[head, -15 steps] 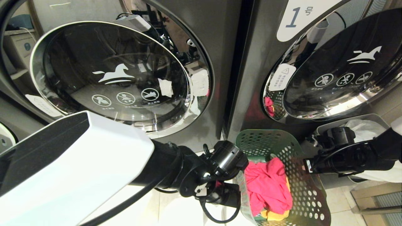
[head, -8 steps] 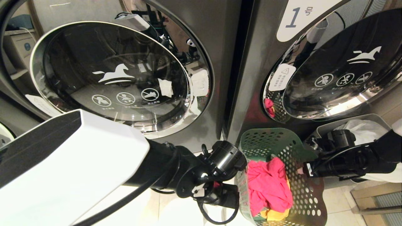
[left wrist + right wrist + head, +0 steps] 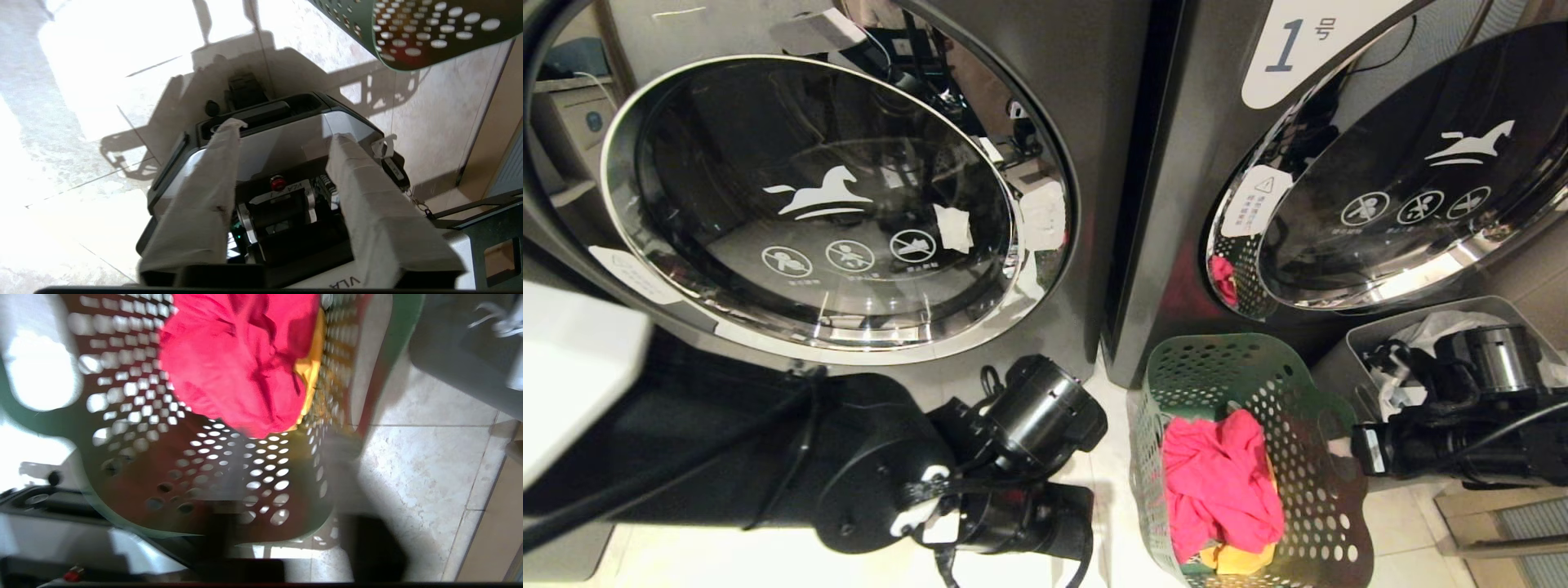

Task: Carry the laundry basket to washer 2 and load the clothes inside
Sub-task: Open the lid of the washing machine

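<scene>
Both arms have drawn back from the laundry basket (image 3: 1250,457). The left gripper (image 3: 286,143) hangs over the robot's base (image 3: 282,139), fingers apart and empty; the right gripper's spread I cannot tell. The basket stands on the floor (image 3: 1405,523) beside the washer (image 3: 1045,163), holding pink-red clothes (image 3: 1217,482).

Chrome door rings are gleaming mirror-bright around dark glossy glass on washer 2 (image 3: 809,204); the laundry basket (image 3: 1258,376) is showing matt perforated green plastic, holding soft crumpled clothes (image 3: 1217,482), above polished pale floor tiles (image 3: 81,102).
</scene>
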{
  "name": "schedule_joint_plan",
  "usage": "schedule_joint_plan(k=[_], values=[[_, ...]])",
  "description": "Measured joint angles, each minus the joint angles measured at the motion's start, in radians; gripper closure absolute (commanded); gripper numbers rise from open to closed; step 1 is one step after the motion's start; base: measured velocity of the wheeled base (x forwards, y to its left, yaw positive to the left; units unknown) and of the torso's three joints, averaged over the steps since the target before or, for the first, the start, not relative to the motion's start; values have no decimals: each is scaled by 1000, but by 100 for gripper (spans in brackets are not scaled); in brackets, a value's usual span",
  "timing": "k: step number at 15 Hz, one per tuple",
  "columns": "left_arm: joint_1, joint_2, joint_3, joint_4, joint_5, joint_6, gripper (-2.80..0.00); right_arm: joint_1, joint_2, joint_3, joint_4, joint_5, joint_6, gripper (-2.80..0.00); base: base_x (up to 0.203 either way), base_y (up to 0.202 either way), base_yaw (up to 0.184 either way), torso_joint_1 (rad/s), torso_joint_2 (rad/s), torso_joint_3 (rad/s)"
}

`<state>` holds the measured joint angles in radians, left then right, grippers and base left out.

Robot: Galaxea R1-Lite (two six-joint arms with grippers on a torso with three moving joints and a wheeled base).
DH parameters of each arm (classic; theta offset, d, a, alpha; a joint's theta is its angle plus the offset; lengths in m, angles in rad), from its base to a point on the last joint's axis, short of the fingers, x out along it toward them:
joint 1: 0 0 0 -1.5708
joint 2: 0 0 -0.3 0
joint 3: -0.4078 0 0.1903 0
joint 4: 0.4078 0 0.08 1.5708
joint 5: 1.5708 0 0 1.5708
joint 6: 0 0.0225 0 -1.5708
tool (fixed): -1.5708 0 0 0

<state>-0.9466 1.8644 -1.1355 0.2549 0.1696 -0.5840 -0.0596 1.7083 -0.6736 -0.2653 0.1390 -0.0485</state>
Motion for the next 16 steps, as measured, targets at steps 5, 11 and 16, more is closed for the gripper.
schedule_joint_plan(k=[5,11,16], values=[[92,-282,169,42,100,-12,0,15,-365,62,194,-11,19,0,0,0,0,0,0,0],[504,-652,406,70,136,67,0,-30,-780,164,319,-171,20,0,0,0,0,0,0,0],[750,-1016,770,-15,171,310,0,-77,-1098,357,498,-30,3,0,0,0,0,0,0,0]])
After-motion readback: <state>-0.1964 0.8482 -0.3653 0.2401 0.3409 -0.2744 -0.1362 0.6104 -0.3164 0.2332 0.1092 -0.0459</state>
